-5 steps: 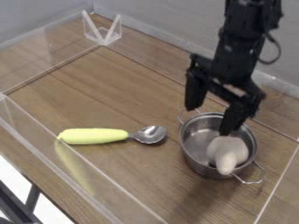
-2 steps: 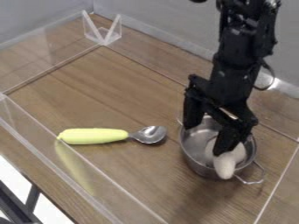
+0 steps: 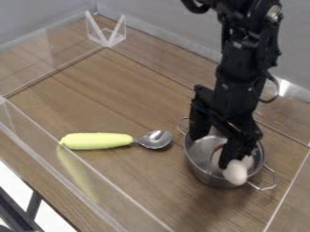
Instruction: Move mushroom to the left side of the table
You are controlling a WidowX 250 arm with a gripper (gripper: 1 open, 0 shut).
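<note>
And we look to the edges first, taking 12 o'clock as the top of the view: the low clear wall [image 3: 75,168] runs along the table's 7 o'clock side, with another edge up at 12 to 1, behind the arm [image 3: 251,54]. The pot [image 3: 204,174] sits over at 4 o'clock, its rim near the gripper [image 3: 219,139], one wire handle toward 11 of the pot and the other toward 4. Open room here! A broad stretch of brown table [image 3: 115,95] spreads from the pot out toward 10 o'clock, passing between the spoon [image 3: 100,140], which lies at 9 o'clock from the pot with its metal bowl pointing to 3, and the white stand [image 3: 105,31] away up at 11.

Down in the pot, on its 5 o'clock side, there's the mushroom [image 3: 237,171], pale end showing, the rest tucked behind black fingers. Those fingers are spread wide, reaching in over the rim; dark on dark, it seems they are beside the mushroom, though contact is hard to call.

And the change: the gripper has dropped from above the pot to down inside it, covering more of the mushroom. Spoon and stand haven't budged!
</note>
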